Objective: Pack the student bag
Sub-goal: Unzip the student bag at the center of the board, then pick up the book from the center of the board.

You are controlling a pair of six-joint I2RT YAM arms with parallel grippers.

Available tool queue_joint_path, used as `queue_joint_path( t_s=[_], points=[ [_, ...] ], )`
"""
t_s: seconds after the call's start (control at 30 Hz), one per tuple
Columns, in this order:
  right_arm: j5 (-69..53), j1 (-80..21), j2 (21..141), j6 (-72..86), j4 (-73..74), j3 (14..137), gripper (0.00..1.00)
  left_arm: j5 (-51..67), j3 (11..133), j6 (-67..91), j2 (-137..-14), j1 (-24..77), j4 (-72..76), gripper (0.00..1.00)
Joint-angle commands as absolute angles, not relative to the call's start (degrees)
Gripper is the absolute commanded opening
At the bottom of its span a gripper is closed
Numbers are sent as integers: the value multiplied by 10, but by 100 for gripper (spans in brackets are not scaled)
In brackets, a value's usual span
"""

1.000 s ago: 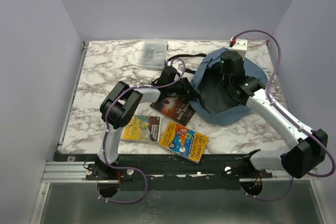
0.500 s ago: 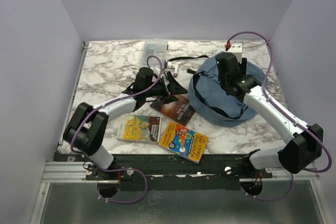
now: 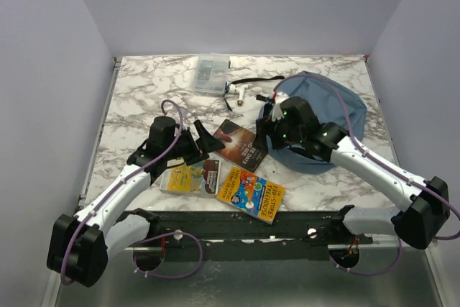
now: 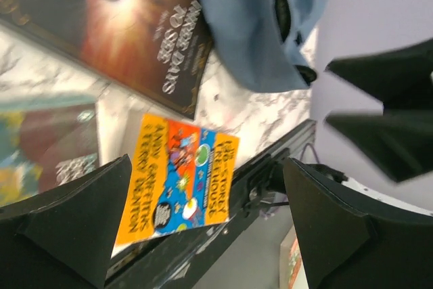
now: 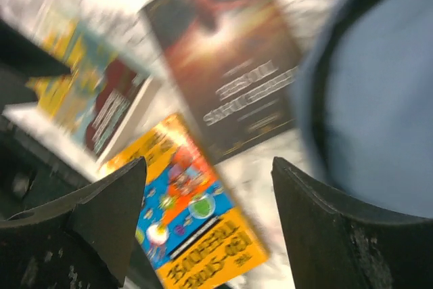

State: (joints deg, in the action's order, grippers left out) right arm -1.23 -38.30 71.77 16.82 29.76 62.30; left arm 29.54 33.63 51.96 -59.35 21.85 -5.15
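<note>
Student bag lying flat at the right rear of the counter, books out beside it

We've got both pincers spread wide with nothing in them. The left pincer hangs by the left corner of the dark book, and the right pincer sits at the bag's left edge, just beside that same book. The yellow-and-teal book and the orange book lie side by side near the front edge, so none of the three is in the bag. We can't tell what's inside the bag itself. The clear plastic box at the back holds some small bits, too tiny to make out.
</note>
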Motion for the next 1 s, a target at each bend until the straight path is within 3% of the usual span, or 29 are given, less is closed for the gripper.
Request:
queue_joint_path(
  t_s=[0.0, 0.2, 0.3, 0.83, 0.97],
  points=[
    [-118, -495, 700, 199, 251, 550, 79, 214, 323, 507, -538, 214, -258, 95],
    [140, -736, 739, 243, 350, 529, 81, 238, 250, 558, -481, 209, -265, 95],
    [191, -792, 759, 266, 375, 514, 81, 216, 238, 569, -449, 209, -257, 96],
    [343, -871, 1010, 325, 450, 611, 82, 197, 239, 575, -380, 209, -251, 96],
    [377, -873, 1061, 328, 477, 636, 77, 197, 242, 575, -383, 209, -250, 96]
  ],
)
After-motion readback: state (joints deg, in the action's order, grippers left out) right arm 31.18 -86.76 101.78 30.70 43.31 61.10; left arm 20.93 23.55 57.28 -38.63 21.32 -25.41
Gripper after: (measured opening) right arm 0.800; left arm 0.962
